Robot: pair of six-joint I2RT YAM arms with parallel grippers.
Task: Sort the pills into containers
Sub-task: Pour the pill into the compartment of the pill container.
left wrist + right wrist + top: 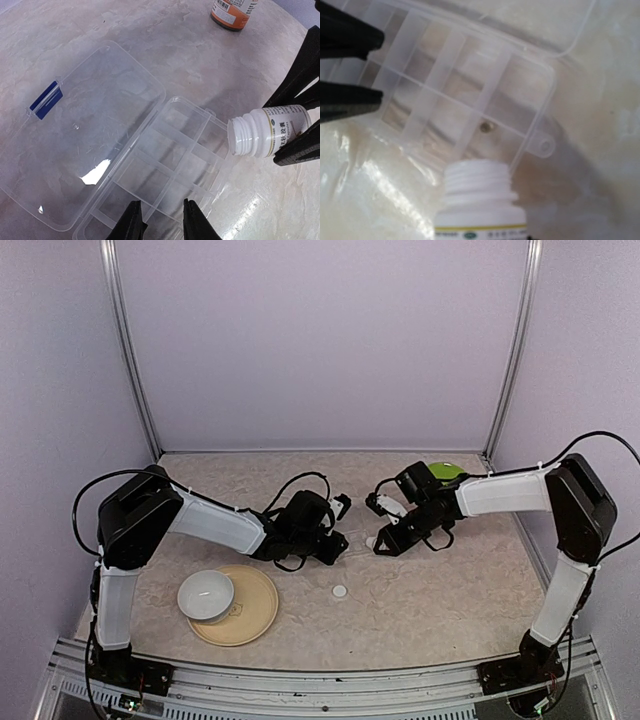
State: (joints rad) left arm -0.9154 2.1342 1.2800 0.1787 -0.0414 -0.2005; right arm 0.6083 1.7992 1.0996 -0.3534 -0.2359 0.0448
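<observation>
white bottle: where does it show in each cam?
Top external: white bottle, tiny, mid-table centre.
Left wrist: right edge, lying sideways.
Right wrist: bottom centre, mouth upward.
Shared landmark: clear pill box by the bottle's mouth, plain in both wrist views.

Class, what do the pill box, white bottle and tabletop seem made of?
The pill box looks like clear glossy plastic: the tabletop shows through. The white bottle: opaque plastic, moulded neck threads. The tabletop: veined, shiny, stone or laminate.
</observation>
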